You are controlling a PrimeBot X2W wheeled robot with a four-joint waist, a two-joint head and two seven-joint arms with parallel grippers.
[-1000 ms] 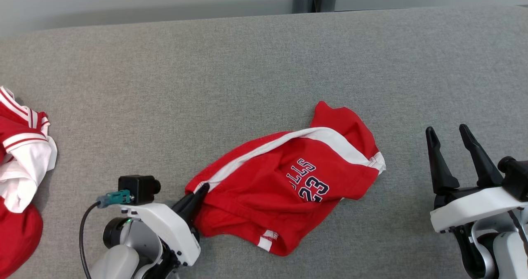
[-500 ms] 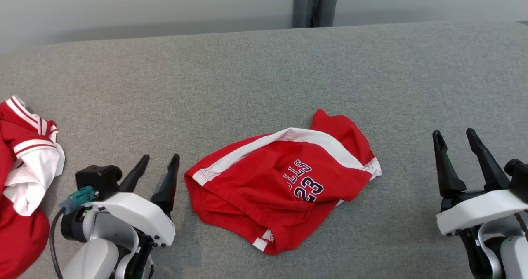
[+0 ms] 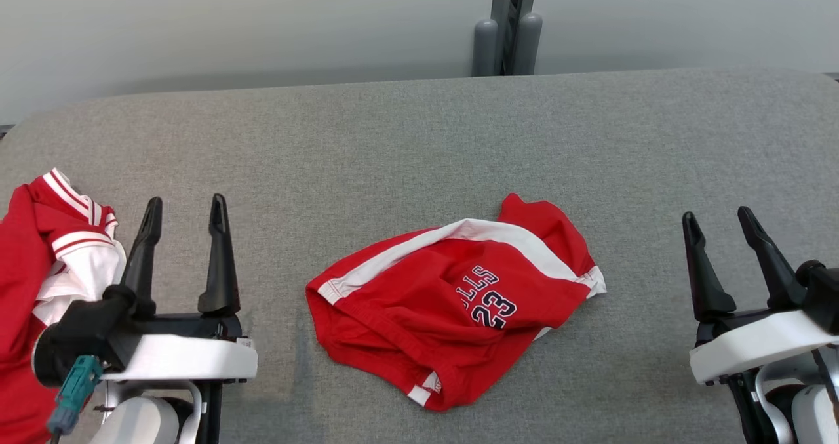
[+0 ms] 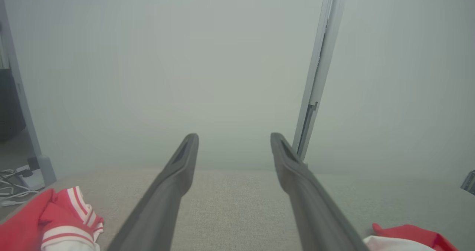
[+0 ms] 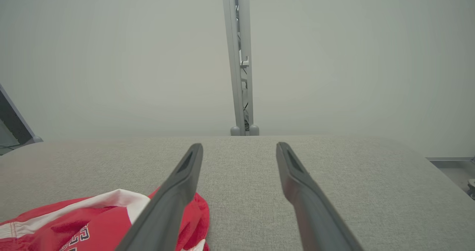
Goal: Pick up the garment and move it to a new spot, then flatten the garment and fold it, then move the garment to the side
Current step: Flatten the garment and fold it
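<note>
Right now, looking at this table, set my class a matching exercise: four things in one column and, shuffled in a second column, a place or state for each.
Column one
1. red shorts
2. striped clothes
3. left claw
4. grey post

Column two
A. behind the far edge of the table
B. open, holding nothing
C. crumpled, mid-table
D. at the table's left edge

Pairs: 1-C, 2-D, 3-B, 4-A

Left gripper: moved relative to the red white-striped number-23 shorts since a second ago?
Yes. The left gripper came off the left edge of the red shorts and went leftward; it now stands open beside the crumpled red-and-white clothing pile.
</note>
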